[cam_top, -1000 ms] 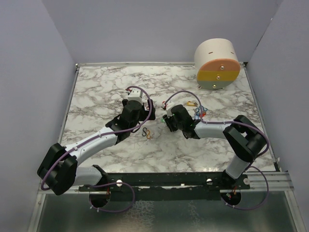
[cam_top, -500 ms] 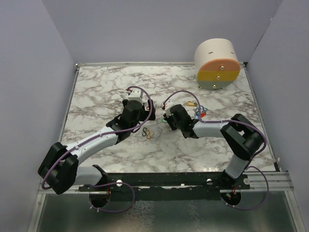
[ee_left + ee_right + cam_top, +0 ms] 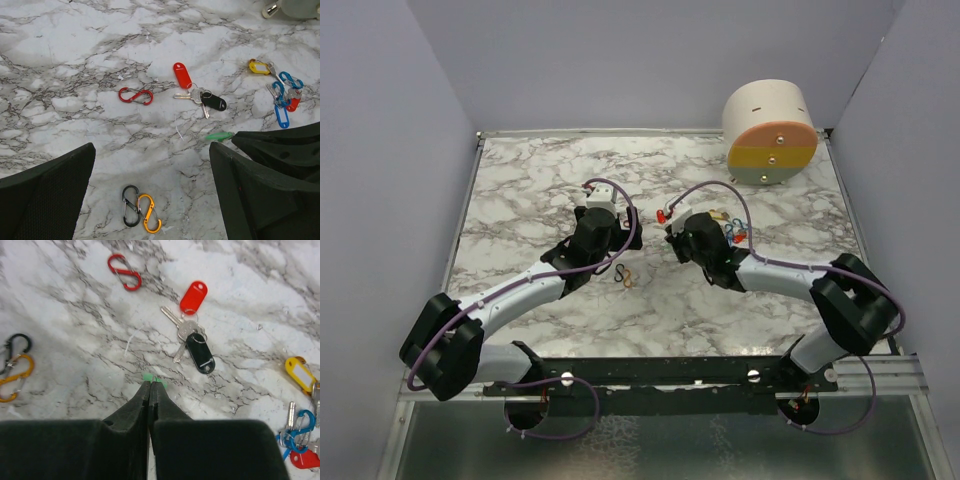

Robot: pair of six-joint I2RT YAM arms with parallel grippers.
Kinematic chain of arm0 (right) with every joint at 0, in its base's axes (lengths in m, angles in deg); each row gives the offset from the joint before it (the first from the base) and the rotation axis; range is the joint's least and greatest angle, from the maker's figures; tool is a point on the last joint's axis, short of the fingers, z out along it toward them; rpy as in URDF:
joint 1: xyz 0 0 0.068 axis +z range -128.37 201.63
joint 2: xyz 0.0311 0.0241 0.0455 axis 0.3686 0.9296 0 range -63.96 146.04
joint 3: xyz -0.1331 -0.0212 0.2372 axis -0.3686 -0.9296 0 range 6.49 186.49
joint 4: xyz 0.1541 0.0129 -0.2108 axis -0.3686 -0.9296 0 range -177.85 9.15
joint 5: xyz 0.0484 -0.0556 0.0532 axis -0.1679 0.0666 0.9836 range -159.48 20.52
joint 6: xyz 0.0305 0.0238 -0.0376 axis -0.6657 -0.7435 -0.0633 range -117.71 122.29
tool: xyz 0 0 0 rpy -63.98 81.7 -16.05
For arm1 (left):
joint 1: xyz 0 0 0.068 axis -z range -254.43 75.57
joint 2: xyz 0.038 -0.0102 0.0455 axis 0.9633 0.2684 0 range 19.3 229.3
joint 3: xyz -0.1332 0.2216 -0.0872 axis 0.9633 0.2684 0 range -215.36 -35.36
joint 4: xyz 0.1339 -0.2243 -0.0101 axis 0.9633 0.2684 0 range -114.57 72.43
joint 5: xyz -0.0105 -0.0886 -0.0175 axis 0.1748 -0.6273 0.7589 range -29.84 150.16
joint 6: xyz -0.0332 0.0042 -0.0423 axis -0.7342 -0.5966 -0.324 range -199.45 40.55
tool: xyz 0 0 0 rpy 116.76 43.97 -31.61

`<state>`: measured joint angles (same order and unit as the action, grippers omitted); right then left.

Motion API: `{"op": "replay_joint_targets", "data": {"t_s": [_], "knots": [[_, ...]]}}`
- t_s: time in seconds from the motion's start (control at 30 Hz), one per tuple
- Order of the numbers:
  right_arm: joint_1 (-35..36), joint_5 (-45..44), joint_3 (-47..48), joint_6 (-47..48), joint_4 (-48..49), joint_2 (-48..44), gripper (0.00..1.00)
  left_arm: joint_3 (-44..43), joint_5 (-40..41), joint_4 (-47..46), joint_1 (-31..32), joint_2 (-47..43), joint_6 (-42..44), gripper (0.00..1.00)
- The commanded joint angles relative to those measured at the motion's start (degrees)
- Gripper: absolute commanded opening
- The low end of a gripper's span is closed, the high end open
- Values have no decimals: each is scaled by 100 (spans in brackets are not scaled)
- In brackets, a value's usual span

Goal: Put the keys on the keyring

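My right gripper [image 3: 151, 384] is shut on a green-headed key [image 3: 147, 376]; only the green tip shows past the fingers. Whether it rests on the marble or hangs just above, I cannot tell. The left wrist view shows that green key [image 3: 220, 135] sticking out from the right gripper's fingers [image 3: 280, 150]. Beyond lie keys on a red tag [image 3: 193, 297] and a black tag [image 3: 200, 356]. A black and orange keyring pair [image 3: 141, 209] lies linked between the wide-open fingers of my left gripper [image 3: 152, 150], which holds nothing. A single red loop [image 3: 135, 96] lies farther off.
More keys with yellow [image 3: 258, 66], blue and red tags [image 3: 282, 97] lie bunched at the right. A beige drum with an orange and yellow face [image 3: 770, 135] stands at the back right corner. Grey walls close in the marble table [image 3: 540, 180].
The right gripper's jaws have closed on the green key, and that arm has shifted, its elbow swinging out to the right. The left arm has stayed still and open.
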<state>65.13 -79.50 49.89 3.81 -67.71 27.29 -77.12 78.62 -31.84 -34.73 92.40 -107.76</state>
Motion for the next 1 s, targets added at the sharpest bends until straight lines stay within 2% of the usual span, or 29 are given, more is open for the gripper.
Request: {"op": "replay_joint_targets", "data": {"t_s": [0.0,0.43,0.7,0.97], "knots": [[44,446,-153,-250,298,-708,1,19,-132,-103,-31,-4,25,99],[44,1002,-391,-267,5,-1789,1,154,-17,109,-33,-342,37,99],[40,1642,-508,-78,30,-2061,1,287,-47,220,-28,-373,-70,94],[44,1615,-490,-148,-124,-2220,1,827,-160,211,30,-152,-425,80]]}}
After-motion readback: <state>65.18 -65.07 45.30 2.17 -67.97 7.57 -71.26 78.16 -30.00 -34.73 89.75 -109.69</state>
